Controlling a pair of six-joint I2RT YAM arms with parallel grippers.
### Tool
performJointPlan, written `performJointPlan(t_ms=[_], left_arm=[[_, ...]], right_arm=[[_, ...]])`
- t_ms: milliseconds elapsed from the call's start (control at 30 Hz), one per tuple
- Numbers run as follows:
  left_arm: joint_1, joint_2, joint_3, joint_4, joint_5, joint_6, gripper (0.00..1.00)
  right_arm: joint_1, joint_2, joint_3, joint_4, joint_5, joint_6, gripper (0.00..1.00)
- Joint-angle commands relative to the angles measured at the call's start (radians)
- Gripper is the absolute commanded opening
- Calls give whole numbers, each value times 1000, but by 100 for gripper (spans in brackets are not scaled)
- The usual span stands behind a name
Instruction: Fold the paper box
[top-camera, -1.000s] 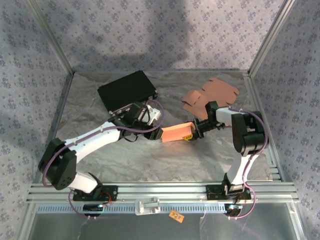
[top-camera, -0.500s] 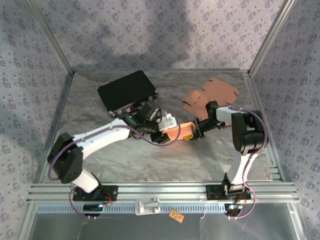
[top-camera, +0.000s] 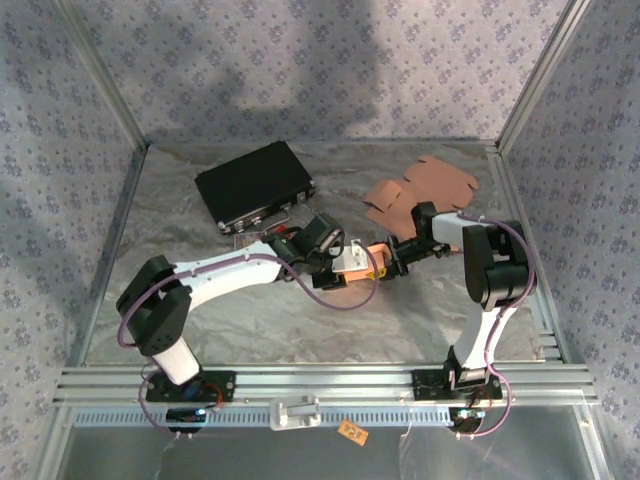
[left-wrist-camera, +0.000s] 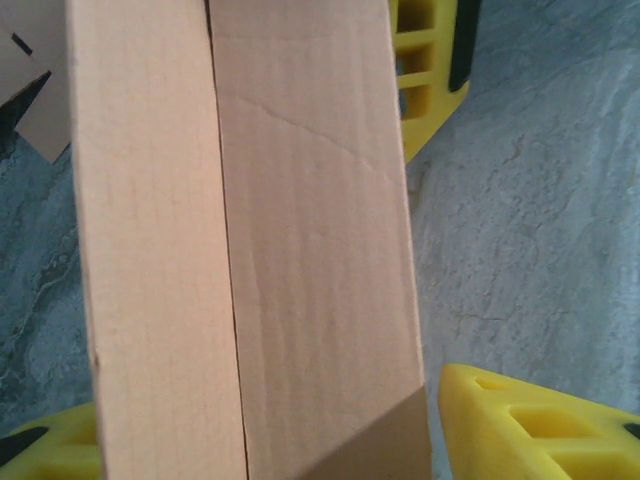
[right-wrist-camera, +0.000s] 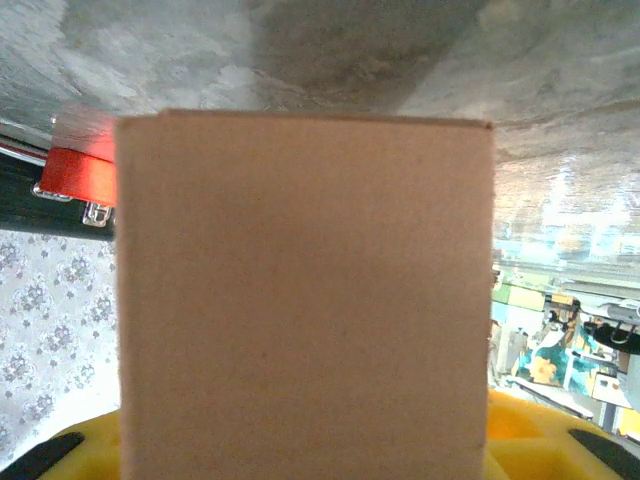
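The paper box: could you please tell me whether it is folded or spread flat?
Folded: the paper box is a raised block, two panels meeting along a seam; whether its ends are closed, cannot tell.

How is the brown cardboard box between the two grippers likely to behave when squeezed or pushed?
Probably light: the right gripper holds the brown cardboard box by one end. Its thin panels likely flex; a diagonal crease already marks one. The matte surface should resist slipping.
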Motion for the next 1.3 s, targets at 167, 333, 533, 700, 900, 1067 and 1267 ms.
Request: performJointPlan(t_ms=[167, 333, 533, 700, 900, 1067, 1267], left_arm=[[-3, 18, -26, 2, -46, 47, 48], [-1, 14, -24, -21, -39, 47, 44], [3, 21, -10, -36, -17, 31, 42], [21, 26, 16, -70, 18, 9, 41], [56, 19, 44, -151, 92, -6, 40], [76, 10, 56, -222, 126, -18, 40], [89, -21, 17, -229, 134, -28, 42]], right_arm=[[-6, 6, 22, -63, 47, -38, 57], [-40, -46, 59, -147, 101, -119, 68], [-96, -145, 109, -291, 167, -238, 73], [-147, -268, 162, -379, 280, -365, 73], [-135, -461, 221, -361, 558, -585, 61], [46, -665, 102, -200, 860, -834, 54], [239, -639, 94, -233, 998, -1014, 54]])
